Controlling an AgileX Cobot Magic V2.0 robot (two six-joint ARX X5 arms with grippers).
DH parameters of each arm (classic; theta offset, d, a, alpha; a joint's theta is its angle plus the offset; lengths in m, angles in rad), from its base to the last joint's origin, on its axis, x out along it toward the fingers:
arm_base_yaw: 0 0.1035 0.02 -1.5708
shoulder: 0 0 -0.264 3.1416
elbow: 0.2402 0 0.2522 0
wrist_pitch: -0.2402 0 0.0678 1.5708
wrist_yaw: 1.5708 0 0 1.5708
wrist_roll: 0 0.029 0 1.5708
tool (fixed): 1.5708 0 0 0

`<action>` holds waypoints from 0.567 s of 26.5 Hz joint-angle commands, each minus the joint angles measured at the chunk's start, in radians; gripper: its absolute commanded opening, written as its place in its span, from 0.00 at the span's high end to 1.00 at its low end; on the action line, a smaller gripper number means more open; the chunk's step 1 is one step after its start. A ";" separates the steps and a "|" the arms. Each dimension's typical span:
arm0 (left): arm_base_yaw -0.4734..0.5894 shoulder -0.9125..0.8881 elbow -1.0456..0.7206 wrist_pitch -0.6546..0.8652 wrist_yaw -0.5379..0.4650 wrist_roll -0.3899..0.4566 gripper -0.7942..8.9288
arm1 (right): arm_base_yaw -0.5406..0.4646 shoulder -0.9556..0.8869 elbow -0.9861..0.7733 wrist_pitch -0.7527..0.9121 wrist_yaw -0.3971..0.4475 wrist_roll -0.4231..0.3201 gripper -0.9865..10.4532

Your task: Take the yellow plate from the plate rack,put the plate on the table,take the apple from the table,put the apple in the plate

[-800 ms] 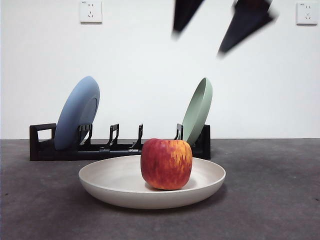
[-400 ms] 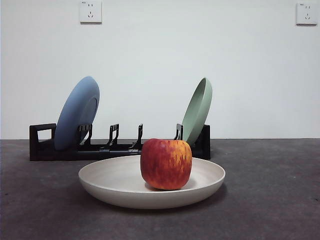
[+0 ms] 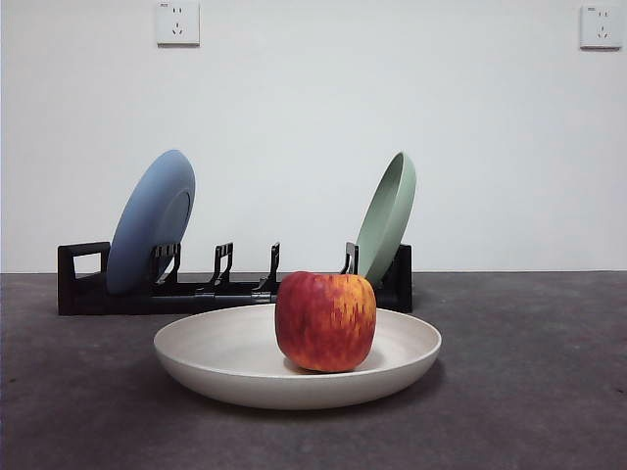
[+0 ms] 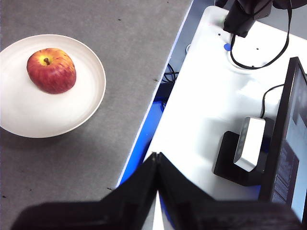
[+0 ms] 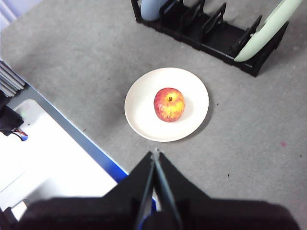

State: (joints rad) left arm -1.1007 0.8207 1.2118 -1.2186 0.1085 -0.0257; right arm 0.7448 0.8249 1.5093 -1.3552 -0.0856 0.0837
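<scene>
Front view: you see the apple (image 3: 326, 321) sitting upright in the yellow plate (image 3: 225, 354), slightly toward 3 o'clock of the plate's centre and clear of the raised rim all round. The plate lies flat on the table (image 3: 529, 392), with bare surface to 3, 6 and 9 o'clock of it. At 12 o'clock, just behind the plate, stands the plate rack (image 3: 83, 279); a blue plate (image 3: 149, 223) leans in its 9 o'clock end, a pale green plate (image 3: 387, 217) in its 3 o'clock end, and the prongs between them stand free.

Wrist views: the left gripper (image 4: 157, 165) has its jaws pressed together, holding nothing, and hangs above the table's edge where a white bench (image 4: 211, 105) adjoins, well apart from the plate. The right gripper (image 5: 156, 160) is likewise closed on nothing, high above the table.
</scene>
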 commanded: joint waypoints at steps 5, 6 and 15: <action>-0.003 -0.003 -0.004 0.001 0.002 0.011 0.92 | 0.001 -0.011 0.001 -0.024 0.006 0.029 0.91; -0.003 -0.003 -0.004 0.001 0.002 0.011 0.92 | 0.001 -0.009 0.001 -0.024 0.011 0.029 0.91; -0.003 0.000 -0.004 0.001 -0.003 0.011 0.92 | 0.001 0.026 0.001 -0.024 0.076 0.029 0.91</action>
State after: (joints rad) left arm -1.1007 0.8211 1.2118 -1.2186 0.1070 -0.0257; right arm 0.7448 0.8490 1.5093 -1.3552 -0.0193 0.1017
